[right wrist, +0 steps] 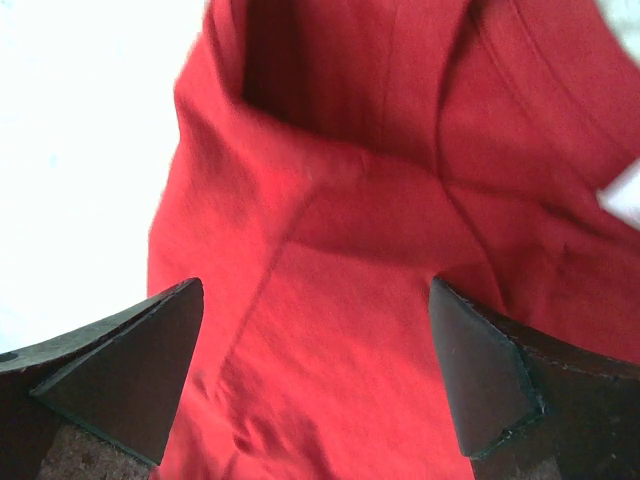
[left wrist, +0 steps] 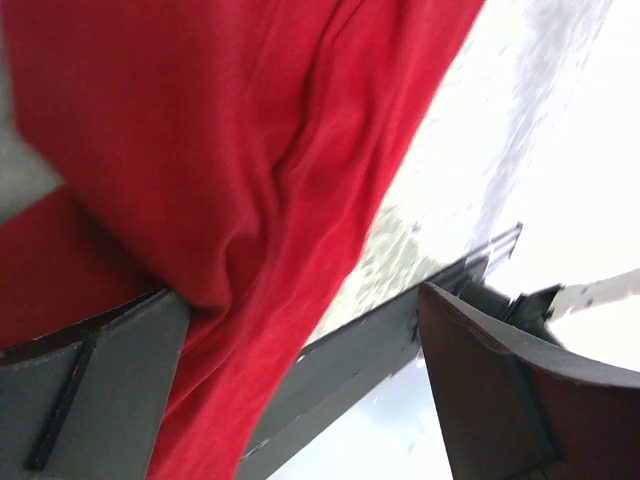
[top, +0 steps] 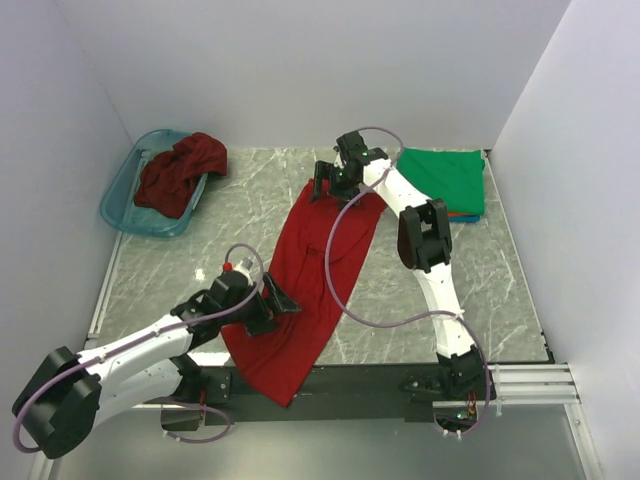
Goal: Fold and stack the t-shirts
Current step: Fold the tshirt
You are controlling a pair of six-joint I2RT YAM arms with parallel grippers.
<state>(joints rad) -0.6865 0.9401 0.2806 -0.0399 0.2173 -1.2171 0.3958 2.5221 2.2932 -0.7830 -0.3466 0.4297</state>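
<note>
Red t-shirt (top: 315,285) lies as a long narrow strip slanting across the worktop (top: 480,290), its near end hanging over the edge. The right gripper (top: 335,192) hovers over its far end and the left gripper (top: 282,300) sits at its near side, both wide and holding nothing. The step in hand looks like folding it end to end, so each gripper must first pinch cloth.

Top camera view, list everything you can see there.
red t-shirt: one, bright red, stretched across table centre
maroon t-shirt: one, dark red, bunched in basket
basket: one, teal, far left
green t-shirt: one, green, folded, far right
cloth edges: two, orange-red and blue, under green t-shirt
table: one, grey marbled
left gripper: one, black, open over red t-shirt's near end
right gripper: one, black, open over its far end
</note>
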